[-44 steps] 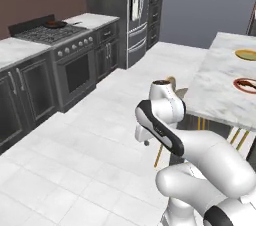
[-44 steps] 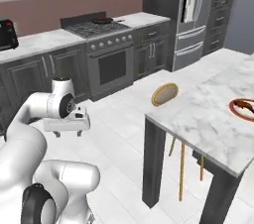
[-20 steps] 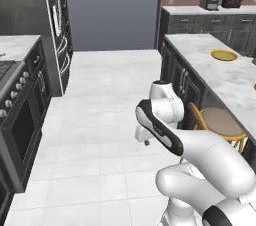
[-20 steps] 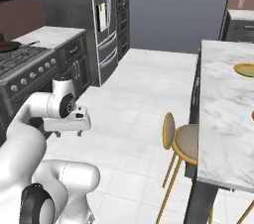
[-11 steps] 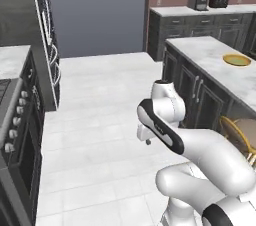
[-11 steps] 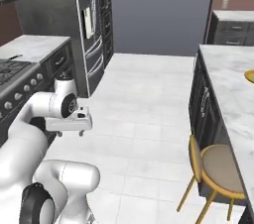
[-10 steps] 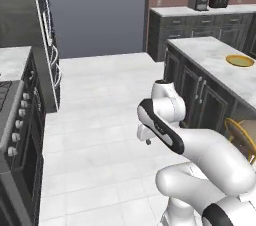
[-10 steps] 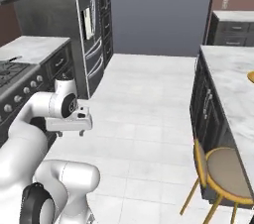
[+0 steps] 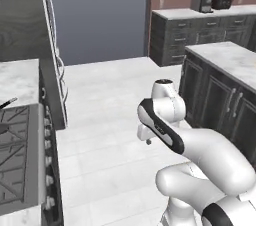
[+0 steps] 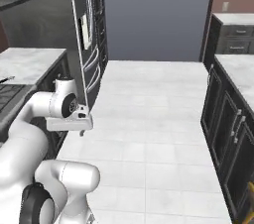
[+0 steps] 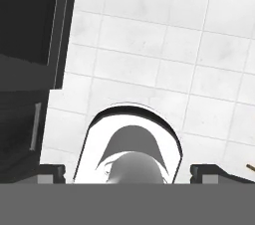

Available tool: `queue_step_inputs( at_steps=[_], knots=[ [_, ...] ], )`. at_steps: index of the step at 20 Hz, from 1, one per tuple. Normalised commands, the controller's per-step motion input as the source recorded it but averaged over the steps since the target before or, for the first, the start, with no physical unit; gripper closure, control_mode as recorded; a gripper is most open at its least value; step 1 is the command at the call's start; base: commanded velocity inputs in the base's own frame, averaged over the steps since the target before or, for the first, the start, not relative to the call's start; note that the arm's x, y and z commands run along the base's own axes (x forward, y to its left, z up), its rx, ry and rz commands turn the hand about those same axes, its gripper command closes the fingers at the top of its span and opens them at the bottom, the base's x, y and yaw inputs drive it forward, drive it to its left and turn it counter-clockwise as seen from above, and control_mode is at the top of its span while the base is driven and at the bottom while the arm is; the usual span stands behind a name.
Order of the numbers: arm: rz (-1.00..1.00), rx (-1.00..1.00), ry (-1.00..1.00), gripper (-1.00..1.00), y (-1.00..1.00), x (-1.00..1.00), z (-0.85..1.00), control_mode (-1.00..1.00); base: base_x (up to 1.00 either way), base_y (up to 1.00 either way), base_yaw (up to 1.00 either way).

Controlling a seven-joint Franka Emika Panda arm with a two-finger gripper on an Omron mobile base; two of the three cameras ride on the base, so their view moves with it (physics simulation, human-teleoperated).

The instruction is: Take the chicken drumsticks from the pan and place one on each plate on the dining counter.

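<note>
The dining counter [image 9: 225, 57] runs along the right of the left base view as a white, grey-veined marble tabletop on dark panelled cabinet doors with pale bar handles. In the right base view the same counter [image 10: 241, 73] lies along the right edge, its near end out of frame. At the far left, a thin dark bar [image 9: 7, 103] slants over the edge of the stove grate; whether it is the pan's handle cannot be told.

Even flat rendered light, soft shadows, slight blur.
</note>
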Motion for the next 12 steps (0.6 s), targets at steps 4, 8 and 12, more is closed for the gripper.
queue_step_inputs(
  at_steps=[4, 8, 12],
  knots=[
    [0.0, 0.0, 0.0, -1.0, 0.0, 0.0, 0.0, 1.0, 0.99, 0.34, 0.22],
    [0.0, 0.0, 0.0, -1.0, 0.0, 0.0, 0.0, 1.0, 0.8, 0.04, 0.65],
    [0.0, 0.0, 0.0, -1.0, 0.0, 0.0, 0.0, 1.0, 0.57, -0.01, 0.92]
  ],
)
